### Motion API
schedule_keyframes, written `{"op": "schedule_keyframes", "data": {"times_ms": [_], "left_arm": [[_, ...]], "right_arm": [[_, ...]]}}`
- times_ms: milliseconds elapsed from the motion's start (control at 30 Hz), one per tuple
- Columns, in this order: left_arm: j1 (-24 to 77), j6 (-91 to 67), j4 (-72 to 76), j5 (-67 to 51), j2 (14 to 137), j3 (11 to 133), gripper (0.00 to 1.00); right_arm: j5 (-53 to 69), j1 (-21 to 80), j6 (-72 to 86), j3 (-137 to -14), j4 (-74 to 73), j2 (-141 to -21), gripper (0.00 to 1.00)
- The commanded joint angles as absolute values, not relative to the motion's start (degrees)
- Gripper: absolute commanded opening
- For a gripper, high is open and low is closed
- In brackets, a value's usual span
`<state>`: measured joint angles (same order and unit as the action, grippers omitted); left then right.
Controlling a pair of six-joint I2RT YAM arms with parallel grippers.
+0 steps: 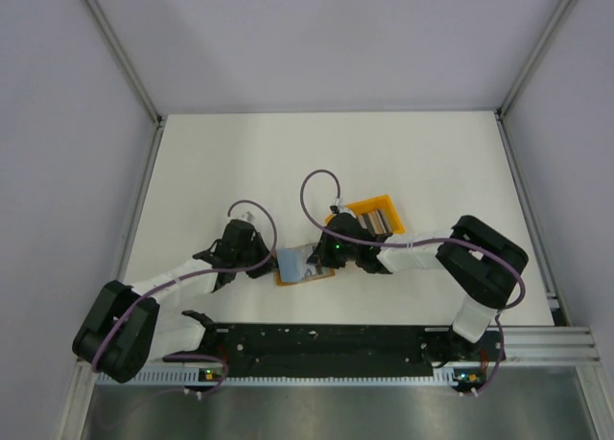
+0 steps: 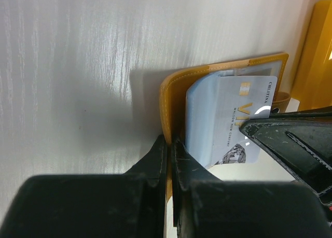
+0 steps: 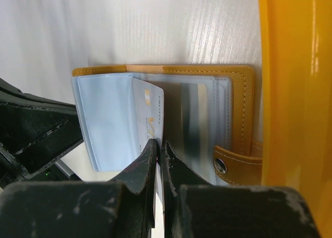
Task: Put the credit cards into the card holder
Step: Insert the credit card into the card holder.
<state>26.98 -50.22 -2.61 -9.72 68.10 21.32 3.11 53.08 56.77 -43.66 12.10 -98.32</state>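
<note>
1 card holder (image 1: 305,267) lies open on the white table (image 1: 211,172). 1 white credit card (image 2: 244,119) stands at it, one edge behind a raised blue-grey sleeve, pinched between the closed fingers of the right gripper (image 3: 158,144). The left gripper (image 2: 170,147) is clamped on the holder's mustard cover. Just beyond the holder, to its right, 1 orange bin (image 1: 357,206) holds a striped row of credit cards (image 1: 376,220), too blurred to count. Grey walls enclose 3 sides.

A credit card (image 3: 149,111) sits partly inside the card holder (image 3: 241,98), bin (image 3: 293,93) alongside.
</note>
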Motion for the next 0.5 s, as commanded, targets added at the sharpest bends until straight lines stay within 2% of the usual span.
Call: {"op": "schedule_keyframes", "data": {"times_ms": [0, 267, 467], "left_arm": [[27.07, -50.45, -3.43, -5.63, 68.73, 20.04, 0.0], [27.07, -49.13, -2.02, -4.75, 70.05, 19.51, 0.0], [27.07, -49.22, -2.02, -4.92, 70.14, 19.16, 0.0]], "right_arm": [[5.18, 54.49, 57.22, -42.37, 1.75, -99.84, 0.0], [13.7, 54.84, 53.35, -43.15, 10.71, -104.15, 0.0], [13.88, 54.76, 52.73, -44.3, 11.6, -104.33, 0.0]]}}
